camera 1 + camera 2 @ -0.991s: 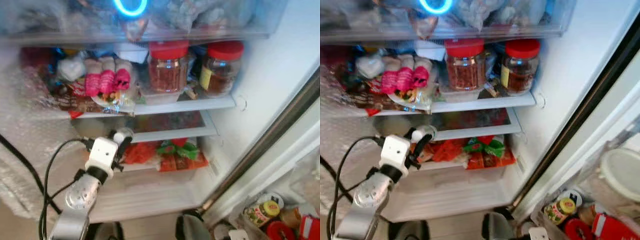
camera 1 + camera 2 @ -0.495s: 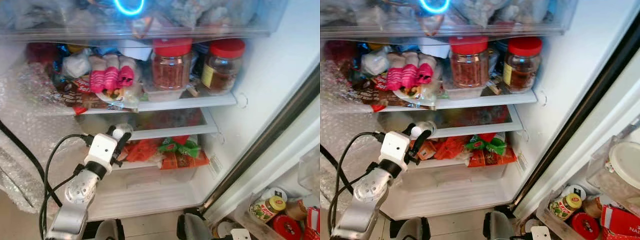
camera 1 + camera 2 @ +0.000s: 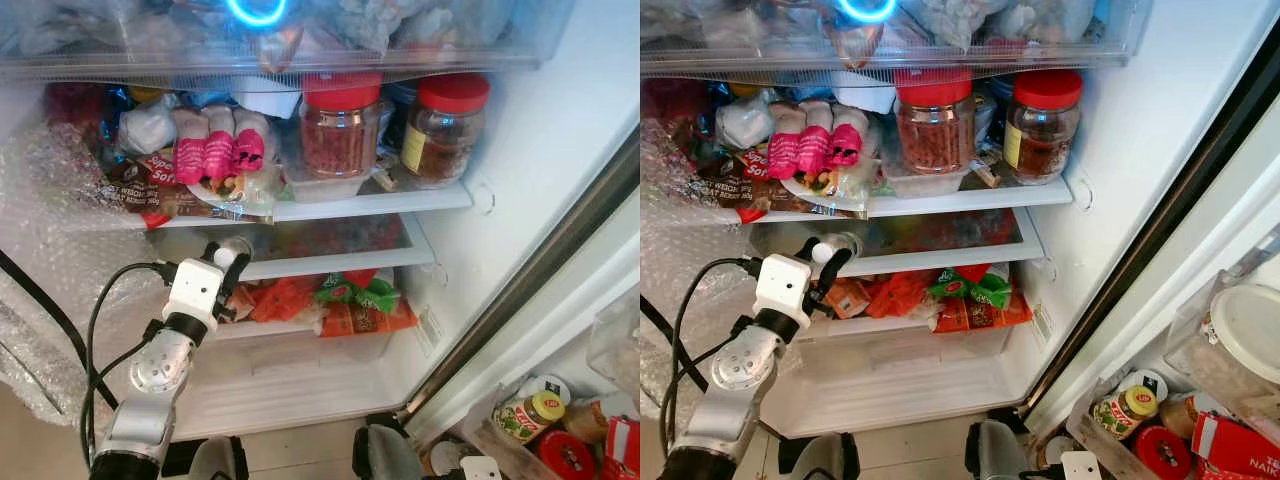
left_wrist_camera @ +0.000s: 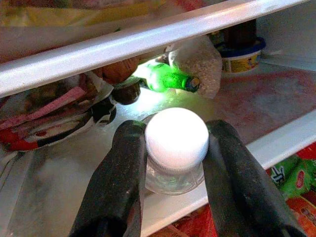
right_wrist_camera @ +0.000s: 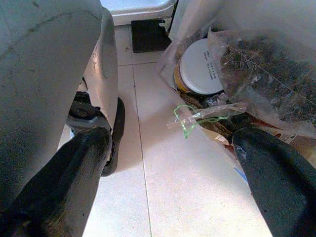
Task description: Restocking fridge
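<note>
Left end effector (image 3: 228, 262) — pinching the white-capped jar (image 4: 176, 148) — has advanced over the middle shelf (image 3: 340, 262), so release is likely next — right end effector (image 5: 168, 182) hangs spread.

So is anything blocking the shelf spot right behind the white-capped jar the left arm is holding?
Nothing directly behind it: the shelf past the white-capped jar is bare. A green bottle and a grain bag lie farther back.

Top drawer (image 3: 300, 40) cut by upper edge, contents blurred behind frosted front; small jar (image 4: 176, 148) body hidden between black fingers (image 4: 118, 182), contents unreadable; labels on red-lidded jars (image 3: 342, 125) too small to read; door-bin items (image 3: 1160, 420) cut off at lower corner; orange packets (image 3: 330, 305) partly hidden under shelf (image 3: 330, 262).
</note>
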Controlling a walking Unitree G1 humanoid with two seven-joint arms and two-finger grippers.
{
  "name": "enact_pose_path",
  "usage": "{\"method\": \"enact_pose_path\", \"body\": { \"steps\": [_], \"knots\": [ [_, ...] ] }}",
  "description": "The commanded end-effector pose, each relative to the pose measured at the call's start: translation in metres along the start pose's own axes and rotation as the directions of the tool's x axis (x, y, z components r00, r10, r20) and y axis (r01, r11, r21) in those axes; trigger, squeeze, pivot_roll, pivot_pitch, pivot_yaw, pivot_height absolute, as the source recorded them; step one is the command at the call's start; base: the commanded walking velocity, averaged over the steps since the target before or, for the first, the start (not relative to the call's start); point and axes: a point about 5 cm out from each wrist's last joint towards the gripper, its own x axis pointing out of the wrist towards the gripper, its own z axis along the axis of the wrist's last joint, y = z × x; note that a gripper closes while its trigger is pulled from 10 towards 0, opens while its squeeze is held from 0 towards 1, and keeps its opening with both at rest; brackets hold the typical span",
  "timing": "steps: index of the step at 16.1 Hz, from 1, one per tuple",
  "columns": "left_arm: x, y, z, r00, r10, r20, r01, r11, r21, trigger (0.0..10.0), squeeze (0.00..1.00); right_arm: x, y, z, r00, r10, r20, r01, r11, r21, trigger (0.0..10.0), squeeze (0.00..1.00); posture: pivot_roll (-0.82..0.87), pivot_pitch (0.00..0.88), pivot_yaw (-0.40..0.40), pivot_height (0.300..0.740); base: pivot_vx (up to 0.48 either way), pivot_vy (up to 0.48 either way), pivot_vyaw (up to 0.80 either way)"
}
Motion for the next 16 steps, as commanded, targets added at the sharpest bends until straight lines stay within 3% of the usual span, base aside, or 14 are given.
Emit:
{"method": "enact_pose_path", "body": {
  "steps": [1, 5, 9, 13, 16],
  "knots": [
    [0.005, 0.004, 0.002, 0.999, 0.029, 0.032, -0.028, 0.999, -0.022, 10.0, 0.0, 0.0, 0.003, -0.003, 1.0, 0.015, -0.004, -0.015, 1.0, 0.009, 10.0, 0.0, -0.06, 0.098, -0.072, 0.618, 0.0, 0.0, 0.0],
    [0.008, 0.007, -0.01, 0.999, 0.05, -0.013, -0.051, 0.995, -0.091, 10.0, 0.0, 0.0, 0.002, -0.003, 1.0, 0.015, -0.004, -0.015, 1.0, 0.009, 10.0, 0.0, -0.07, 0.098, -0.076, 0.618, 0.0, 0.0, 0.0],
    [-0.004, 0.011, -0.026, 0.994, 0.068, -0.085, -0.08, 0.985, -0.154, 10.0, 0.0, -0.001, 0.002, -0.004, 1.0, 0.016, -0.005, -0.016, 1.0, 0.009, 10.0, 0.0, -0.07, 0.099, -0.075, 0.618, 0.0, 0.0, 0.0],
    [-0.027, 0.014, -0.042, 0.983, 0.091, -0.162, -0.123, 0.973, -0.197, 10.0, 0.0, -0.001, 0.003, -0.004, 1.0, 0.017, -0.005, -0.017, 1.0, 0.01, 10.0, 0.0, -0.06, 0.095, -0.068, 0.618, 0.0, 0.0, 0.0],
    [-0.043, 0.009, -0.055, 0.968, 0.062, -0.242, -0.114, 0.972, -0.205, 10.0, 0.0, 0.0, 0.004, -0.004, 1.0, 0.018, -0.005, -0.018, 1.0, 0.009, 10.0, 0.0, -0.06, 0.092, -0.067, 0.618, 0.0, 0.0, 0.0]
  ]
}}
